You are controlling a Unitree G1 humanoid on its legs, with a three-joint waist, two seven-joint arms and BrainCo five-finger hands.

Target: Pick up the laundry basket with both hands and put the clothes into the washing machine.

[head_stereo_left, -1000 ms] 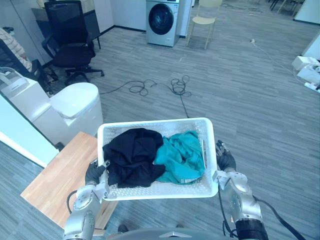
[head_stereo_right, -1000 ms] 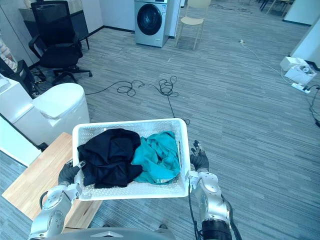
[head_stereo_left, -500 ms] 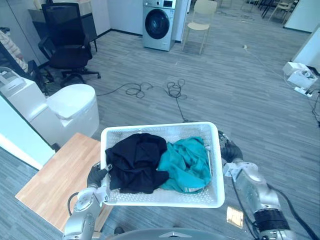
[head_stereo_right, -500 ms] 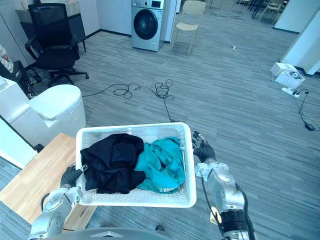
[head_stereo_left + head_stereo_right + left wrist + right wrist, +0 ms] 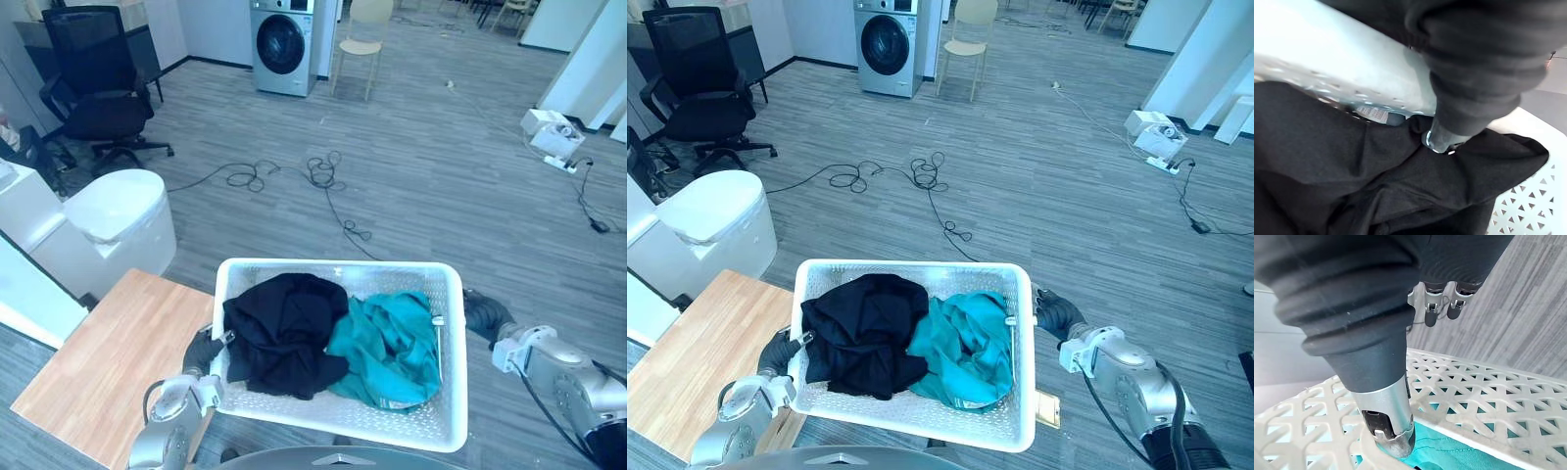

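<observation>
Left eye view: one basket (image 5: pixel 333 266) is held up between two hands, its left end over the corner of one wooden table (image 5: pixel 98 372). The left hand (image 5: pixel 203 351) is at its left end and the right hand (image 5: pixel 485 315) at its right end. Two garments lie inside, touching: a black garment (image 5: pixel 284 328) at the left end and a teal garment (image 5: pixel 392 343) at the right. One washer (image 5: pixel 281 44) stands far off.

Right eye view: there are several chairs. A pale chair (image 5: pixel 965 44) stands just beside the washer, and an office chair (image 5: pixel 696 93) stands well apart.

Left wrist view: the left thumb (image 5: pixel 1442 137) curls over the basket's rim onto the black garment, gripping the wall.

Right wrist view: the right thumb (image 5: pixel 1388 423) hooks over the lattice wall, with the fingers (image 5: pixel 1430 316) outside it.
</observation>
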